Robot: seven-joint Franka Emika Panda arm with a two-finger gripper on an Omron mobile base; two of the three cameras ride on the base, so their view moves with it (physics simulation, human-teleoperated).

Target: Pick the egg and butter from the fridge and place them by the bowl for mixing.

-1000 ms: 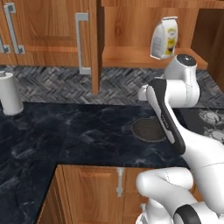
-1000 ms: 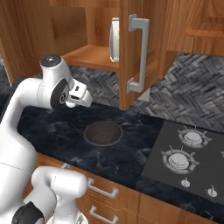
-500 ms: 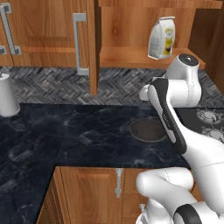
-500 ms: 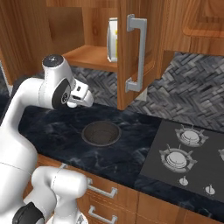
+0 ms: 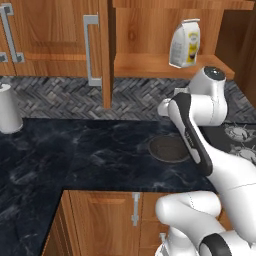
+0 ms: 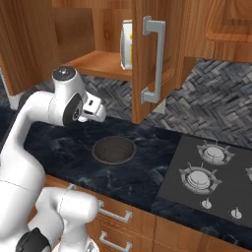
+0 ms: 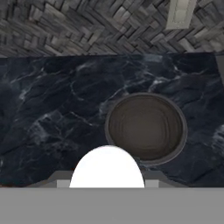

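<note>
The claw [image 7: 107, 183] is clamped on the egg [image 7: 107, 168], narrow end toward the bowl [image 7: 145, 127].

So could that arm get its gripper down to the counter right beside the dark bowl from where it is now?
Probably yes. The gripper hangs above the bowl, holding the egg, and the dark counter around the bowl is bare, with nothing between the two.

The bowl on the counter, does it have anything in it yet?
Empty. In the hand view the bowl shows only its bare dark ringed inside. The egg sits at the bottom of that view, in front of the bowl's rim, not in it.
</note>
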